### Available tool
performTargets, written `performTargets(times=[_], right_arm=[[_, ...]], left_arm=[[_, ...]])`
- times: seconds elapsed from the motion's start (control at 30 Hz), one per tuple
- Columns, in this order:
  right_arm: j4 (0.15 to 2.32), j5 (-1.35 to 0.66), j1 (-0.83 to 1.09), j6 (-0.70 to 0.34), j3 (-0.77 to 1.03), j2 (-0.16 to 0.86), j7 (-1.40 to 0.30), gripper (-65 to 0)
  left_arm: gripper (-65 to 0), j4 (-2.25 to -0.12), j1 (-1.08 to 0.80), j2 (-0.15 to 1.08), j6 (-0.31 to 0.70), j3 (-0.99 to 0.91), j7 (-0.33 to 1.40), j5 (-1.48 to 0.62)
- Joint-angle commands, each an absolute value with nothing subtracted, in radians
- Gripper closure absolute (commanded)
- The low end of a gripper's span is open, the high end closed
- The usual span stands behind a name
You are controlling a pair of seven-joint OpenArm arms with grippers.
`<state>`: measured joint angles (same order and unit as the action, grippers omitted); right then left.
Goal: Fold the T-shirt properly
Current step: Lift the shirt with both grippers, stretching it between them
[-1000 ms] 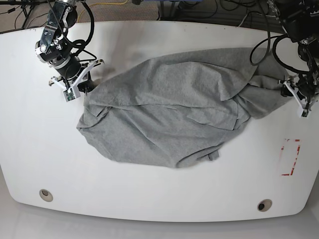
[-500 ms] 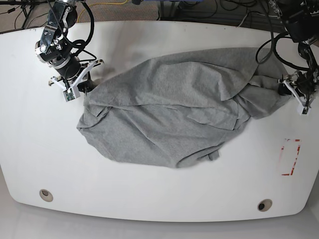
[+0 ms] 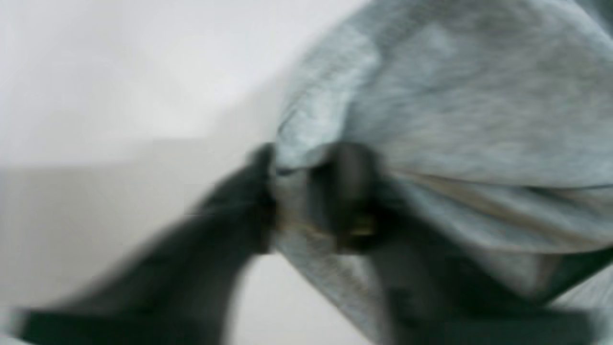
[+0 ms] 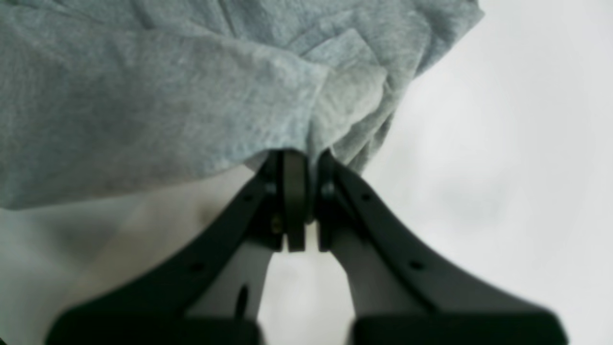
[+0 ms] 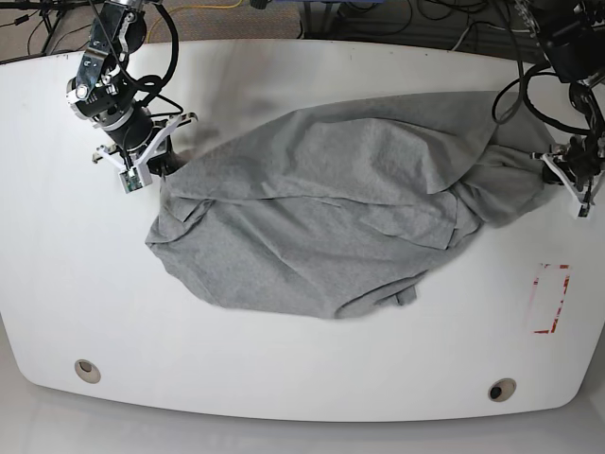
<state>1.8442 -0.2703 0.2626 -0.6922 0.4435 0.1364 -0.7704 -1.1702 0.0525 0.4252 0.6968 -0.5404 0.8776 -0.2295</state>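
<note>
Right gripper (image 4: 306, 163) pinching T-shirt (image 4: 143, 96) edge

place: robotics lab | evidence: white table (image 5: 284, 378), loose cables (image 5: 397, 24) behind, carpet floor (image 5: 236, 21)

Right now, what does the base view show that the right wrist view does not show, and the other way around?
Only the base view shows the whole crumpled T-shirt spread on the white table, the left gripper at its far edge, and a red-edged marking on the table. Only the right wrist view shows closely that the right gripper is shut on a bunched fold of fabric. Both show grey shirt, white table and the right gripper at the shirt's edge.
</note>
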Motion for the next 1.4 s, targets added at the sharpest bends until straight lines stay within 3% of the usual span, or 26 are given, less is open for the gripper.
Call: performTargets(times=[0.0, 0.33, 0.8, 1.1, 1.37], right_arm=[[1.862, -0.291, 0.255, -0.696, 0.447, 0.148, -0.751, -1.1], [1.870, -0.294, 0.263, -0.696, 0.449, 0.148, -0.751, -1.0], [1.883, -0.289, 0.249, -0.693, 0.455, 0.150, -0.751, -0.8], [1.863, -0.288, 0.120, -0.690, 0.453, 0.160, -0.754, -1.3], [1.799, -0.286, -0.056, -0.688, 0.447, 0.225, -0.756, -1.3]], left_arm=[[0.0, -1.173, 0.056, 0.438, 0.698, -0.541, 0.878, -0.216], [0.0, -1.193, 0.056, 0.440, 0.698, -0.598, 0.820, -0.220], [0.0, -1.488, 0.051, 0.433, 0.698, -0.739, 0.905, -0.222], [0.0, -1.742, 0.116, 0.351, 0.698, -0.734, 0.931, -0.217], [0.0, -1.819, 0.295, 0.306, 0.698, -0.720, 0.987, -0.214]])
